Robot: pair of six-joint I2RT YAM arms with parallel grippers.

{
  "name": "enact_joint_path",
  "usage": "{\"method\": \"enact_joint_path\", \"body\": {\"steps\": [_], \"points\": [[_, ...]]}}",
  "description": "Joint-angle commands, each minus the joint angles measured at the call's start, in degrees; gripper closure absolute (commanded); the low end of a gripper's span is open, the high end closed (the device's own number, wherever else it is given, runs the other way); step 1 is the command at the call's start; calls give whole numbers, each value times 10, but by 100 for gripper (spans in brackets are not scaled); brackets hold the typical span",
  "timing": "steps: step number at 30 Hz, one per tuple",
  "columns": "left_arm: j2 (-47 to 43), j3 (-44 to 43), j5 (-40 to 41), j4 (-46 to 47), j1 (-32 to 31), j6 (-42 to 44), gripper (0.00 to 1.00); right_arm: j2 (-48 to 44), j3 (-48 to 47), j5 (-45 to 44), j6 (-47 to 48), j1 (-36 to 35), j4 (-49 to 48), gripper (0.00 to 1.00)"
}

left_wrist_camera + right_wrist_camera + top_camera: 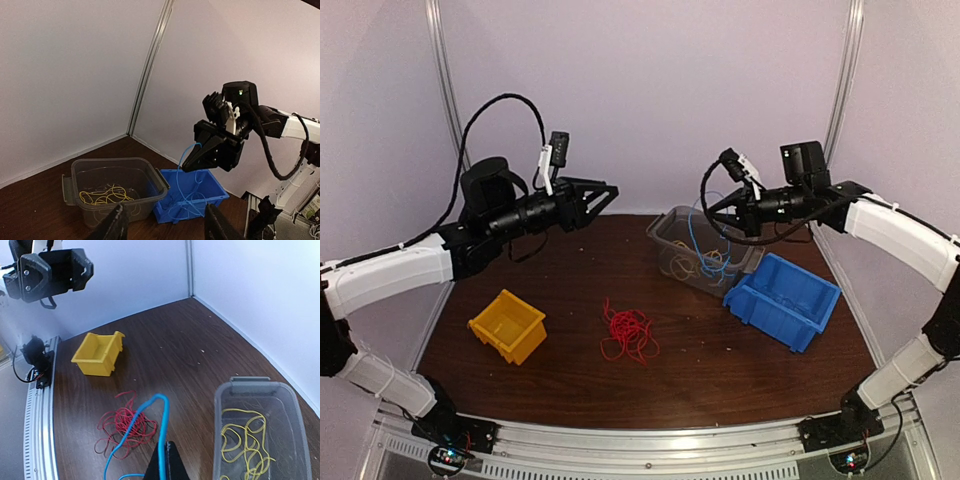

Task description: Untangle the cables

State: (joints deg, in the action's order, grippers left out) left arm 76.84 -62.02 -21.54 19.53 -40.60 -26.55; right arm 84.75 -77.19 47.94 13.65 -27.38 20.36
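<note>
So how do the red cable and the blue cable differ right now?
The red cable lies in a heap on the table, touched by neither arm; the blue cable hangs in the air, pinched in the shut right pincer. The red one is bunched into many small loops; the blue one trails in a few long strands. Both are thin, flexible wires.

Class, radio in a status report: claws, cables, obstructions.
Left claw open, empty. Right claw shut on blue cable, dangling. Yellow cable in clear tub, red cable on table. Nothing in the way.
</note>
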Motion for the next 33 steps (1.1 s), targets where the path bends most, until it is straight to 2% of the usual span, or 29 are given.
{"method": "enact_joint_path", "body": {"steps": [1, 10, 15, 20, 26, 30, 33], "points": [[-1, 30, 14, 25, -1, 18, 47, -57, 34, -6, 25, 77, 51, 100], [19, 55, 20, 17, -2, 25, 47, -124, 58, -31, 107, 208, 161, 100], [30, 48, 30, -3, -1, 35, 48, -124, 83, -73, 156, 244, 222, 100], [28, 56, 28, -7, -2, 33, 48, -121, 140, -99, 176, 267, 224, 100], [29, 69, 37, -28, -2, 31, 48, -90, 166, -108, 198, 289, 234, 100], [35, 68, 43, -61, -2, 39, 48, -68, 158, -123, 212, 289, 264, 66], [41, 68, 52, -83, -1, 46, 47, -76, 158, -113, 224, 289, 278, 53]]}}
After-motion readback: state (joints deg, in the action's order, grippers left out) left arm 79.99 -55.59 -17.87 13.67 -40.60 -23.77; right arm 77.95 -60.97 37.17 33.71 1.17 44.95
